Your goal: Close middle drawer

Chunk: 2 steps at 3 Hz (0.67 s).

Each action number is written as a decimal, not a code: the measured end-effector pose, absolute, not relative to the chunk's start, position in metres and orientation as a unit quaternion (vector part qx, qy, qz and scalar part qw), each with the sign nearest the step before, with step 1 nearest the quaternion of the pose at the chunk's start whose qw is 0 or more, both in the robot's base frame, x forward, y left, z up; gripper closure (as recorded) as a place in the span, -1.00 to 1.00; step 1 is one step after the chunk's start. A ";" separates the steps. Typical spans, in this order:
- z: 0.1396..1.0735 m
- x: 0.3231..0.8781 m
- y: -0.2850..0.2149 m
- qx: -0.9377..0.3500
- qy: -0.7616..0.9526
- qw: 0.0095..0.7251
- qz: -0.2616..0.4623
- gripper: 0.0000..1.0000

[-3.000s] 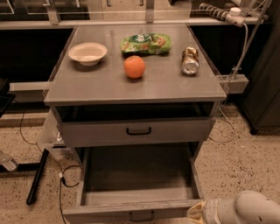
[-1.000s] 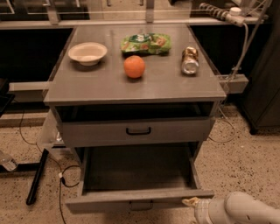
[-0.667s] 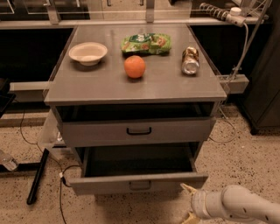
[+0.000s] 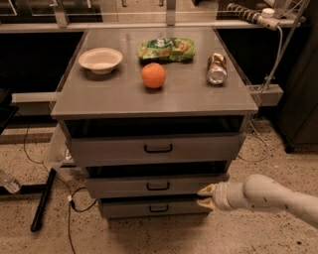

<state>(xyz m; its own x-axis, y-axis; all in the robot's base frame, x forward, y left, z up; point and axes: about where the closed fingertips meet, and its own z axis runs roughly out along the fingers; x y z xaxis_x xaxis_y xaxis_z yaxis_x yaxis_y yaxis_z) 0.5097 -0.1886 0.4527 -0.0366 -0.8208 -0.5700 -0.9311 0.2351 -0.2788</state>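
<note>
Three grey drawers to look at, stacked in one metal cabinet (image 4: 124,96) on a speckled floor (image 4: 149,238). Up top, the tall-fronted top drawer (image 4: 109,149) with the bigger black handle, sticking out a bit with a dark gap above its front. Right under it, the middle drawer (image 4: 119,187) with its small black loop handle (image 4: 158,186) dead centre: nearly all the way in, front only slightly proud of the bottom drawer (image 4: 129,208), thin dark strip showing along its top edge. Down by the right end of that front, the gripper (image 4: 204,197), on a fat white arm (image 4: 268,196) stretching off to the lower right edge. Two yellowish fingertips (image 4: 206,189) spread apart with a clear gap, holding nothing. Upper tip right at the drawer front's right end, can't tell if actually touching; lower tip about level with the top of the bottom drawer. On the cabinet top: a white bowl (image 4: 100,59) at the back left, a green snack bag (image 4: 166,48) at the back middle, an orange (image 4: 153,75) just in front of the bag, and a can (image 4: 216,68) lying on its side over to the right. Also a white power strip (image 4: 248,14) on the ledge behind at the top right, plus a black bar (image 4: 43,198) lying on the floor off to the left.
</note>
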 end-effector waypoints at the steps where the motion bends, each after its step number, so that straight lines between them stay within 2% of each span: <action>1: 0.449 0.574 -0.200 -0.612 0.721 0.320 0.063 0.77; 2: 0.459 0.593 -0.204 -0.610 0.719 0.330 0.050 0.73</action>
<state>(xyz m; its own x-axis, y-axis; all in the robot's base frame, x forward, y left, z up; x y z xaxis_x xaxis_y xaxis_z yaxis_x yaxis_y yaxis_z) 0.5932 -0.2042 0.4590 -0.0384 -0.8437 -0.5354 -0.9102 0.2506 -0.3297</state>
